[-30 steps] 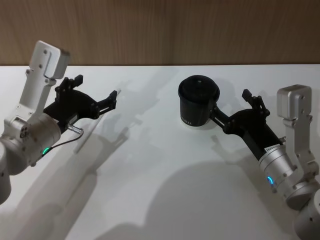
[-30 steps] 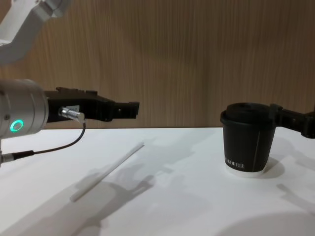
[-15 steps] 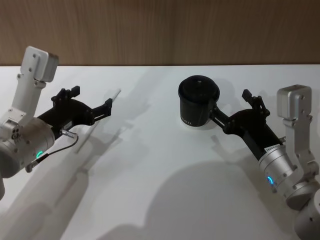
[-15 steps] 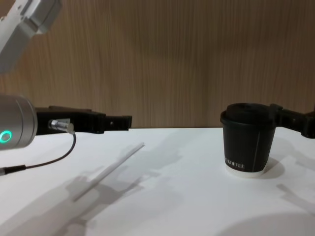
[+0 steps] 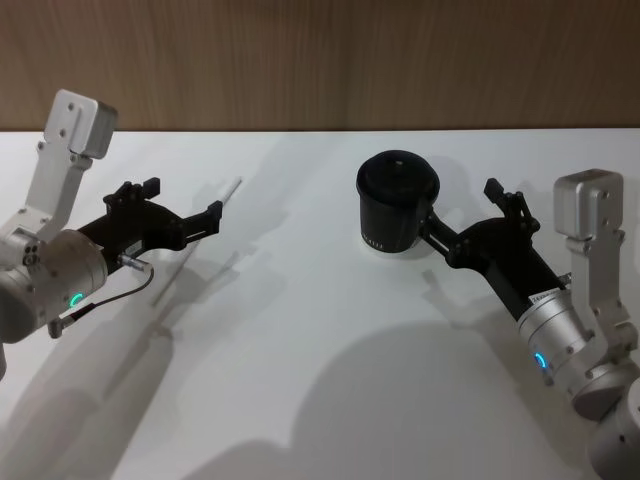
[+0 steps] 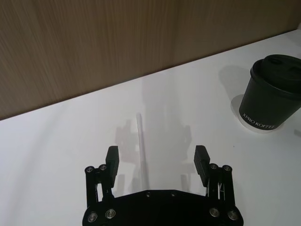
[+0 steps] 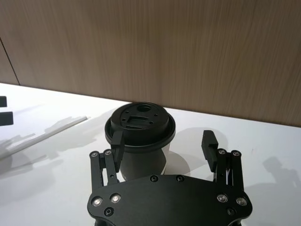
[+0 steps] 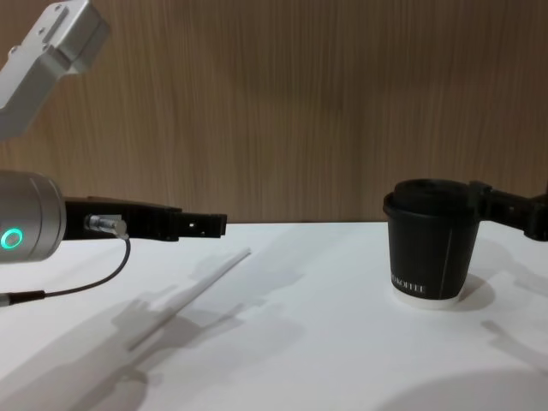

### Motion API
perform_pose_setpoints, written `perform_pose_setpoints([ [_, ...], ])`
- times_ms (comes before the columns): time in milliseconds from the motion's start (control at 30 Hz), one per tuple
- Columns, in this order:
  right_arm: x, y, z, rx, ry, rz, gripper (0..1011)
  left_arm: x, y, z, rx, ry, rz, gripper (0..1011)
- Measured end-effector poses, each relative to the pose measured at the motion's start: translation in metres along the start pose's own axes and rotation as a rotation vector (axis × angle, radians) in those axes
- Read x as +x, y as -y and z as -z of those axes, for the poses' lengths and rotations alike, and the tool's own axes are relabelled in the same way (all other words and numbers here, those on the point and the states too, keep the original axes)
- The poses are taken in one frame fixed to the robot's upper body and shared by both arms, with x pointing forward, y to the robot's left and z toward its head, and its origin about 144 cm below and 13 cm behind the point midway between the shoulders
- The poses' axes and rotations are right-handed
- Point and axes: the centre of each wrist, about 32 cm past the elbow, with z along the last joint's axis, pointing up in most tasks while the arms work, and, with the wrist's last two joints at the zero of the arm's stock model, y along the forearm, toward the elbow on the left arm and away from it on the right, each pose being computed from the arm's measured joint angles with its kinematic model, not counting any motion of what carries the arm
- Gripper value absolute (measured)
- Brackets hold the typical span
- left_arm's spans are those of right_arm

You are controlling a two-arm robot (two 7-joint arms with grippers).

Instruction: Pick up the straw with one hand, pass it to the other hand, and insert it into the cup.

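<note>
On the white table (image 5: 330, 360), the black paper coffee cup (image 5: 398, 205) (image 8: 431, 248) stood upright with its domed lid on, white lettering low on its side. Behind the cup ran a wood-panelled wall (image 5: 320, 60).

Well to the cup's left, the straw (image 8: 193, 295) (image 6: 140, 141) lay flat on the table. It was a thin white tube with one end pointing away from the robot and slightly toward the cup. Nothing held it.

The left gripper (image 5: 182, 198) (image 6: 156, 155) hung level above the straw, on the same side of the cup, and its jaws were spread wide. In the left wrist view the straw ran down the middle of the gap between the two fingers. In the chest view the gripper (image 8: 201, 225) sat clear above the table, apart from the straw. A thin dark cable (image 8: 77, 287) looped down from the silver arm behind it, where a green ring glowed.

The right gripper (image 5: 460, 207) (image 7: 162, 139) reached in from the cup's right, its jaws also wide and holding nothing. One finger lay right at the rim of the cup's lid (image 7: 141, 123); whether it touched could not be told. The other finger stood off to the cup's right, apart from it. In the right wrist view the straw (image 7: 51, 132) showed to the left of the cup, well away from this gripper.
</note>
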Motion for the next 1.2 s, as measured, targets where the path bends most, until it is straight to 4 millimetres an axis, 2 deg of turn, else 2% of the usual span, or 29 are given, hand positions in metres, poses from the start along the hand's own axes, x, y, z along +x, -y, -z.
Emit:
perform_pose_setpoints([
  [633, 0.0, 0.0, 0.0, 0.0, 0.0, 0.0, 1001, 0.013, 0.019, -0.009, 0.076, 0.051, 0.058, 1003],
  [1200, 0.0, 0.0, 0.0, 0.0, 0.0, 0.0, 1001, 0.013, 0.021, -0.007, 0.119, 0.054, 0.06, 1003],
])
